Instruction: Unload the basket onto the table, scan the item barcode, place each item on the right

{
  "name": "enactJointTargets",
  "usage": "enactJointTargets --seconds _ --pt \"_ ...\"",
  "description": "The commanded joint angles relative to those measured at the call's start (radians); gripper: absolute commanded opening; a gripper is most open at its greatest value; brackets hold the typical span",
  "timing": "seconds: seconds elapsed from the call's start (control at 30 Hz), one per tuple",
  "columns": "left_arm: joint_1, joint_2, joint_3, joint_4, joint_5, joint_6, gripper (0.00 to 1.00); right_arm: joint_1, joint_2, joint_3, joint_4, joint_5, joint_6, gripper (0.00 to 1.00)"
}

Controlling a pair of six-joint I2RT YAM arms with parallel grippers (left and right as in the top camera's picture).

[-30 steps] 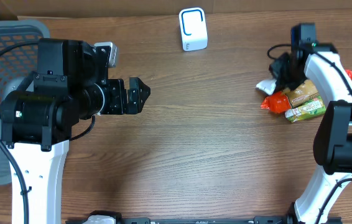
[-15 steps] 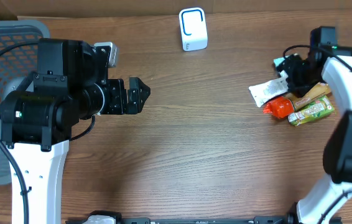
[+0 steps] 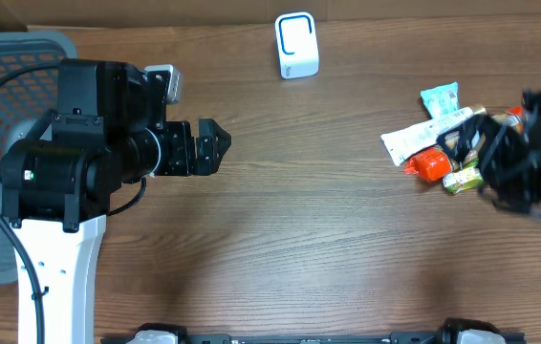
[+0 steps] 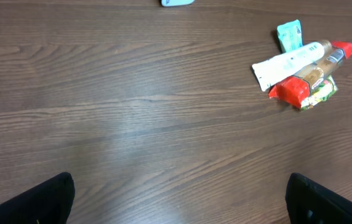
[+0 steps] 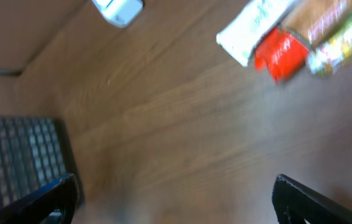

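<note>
The left gripper (image 3: 215, 143) hangs over the wooden table (image 3: 299, 248), jaws spread wide and empty. The right gripper (image 5: 173, 190), a blur from overhead, gapes too, with nothing between its fingers. Just beside it the items lie heaped together: a white tube (image 3: 412, 143), a red-tipped packet (image 3: 428, 164) and a teal sachet (image 3: 440, 98). The white scanner (image 3: 296, 45) stands at the far edge

A wood-grain table (image 3: 328, 248) is filling the view, with brown cardboard (image 3: 156, 11) running along its twelve o'clock edge.
</note>
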Motion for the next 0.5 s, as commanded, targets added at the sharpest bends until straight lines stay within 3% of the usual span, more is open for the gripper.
enactJointTargets --seconds 0.0,0.17,0.33,0.47 --pt "-0.008 0.002 0.003 0.001 0.008 0.022 1.0 0.003 -0.082 0.006 -0.065 -0.012 -0.037 1.0" --pt "-0.008 0.002 0.003 0.001 0.008 0.022 1.0 0.003 -0.147 0.006 -0.093 -0.008 -0.034 1.0" --pt "-0.008 0.002 0.003 0.001 0.008 0.022 1.0 0.006 -0.157 0.005 -0.125 0.114 -0.046 1.0" --pt "-0.008 0.002 0.003 0.001 0.008 0.022 1.0 0.008 -0.157 -0.002 -0.058 0.085 -0.219 1.0"
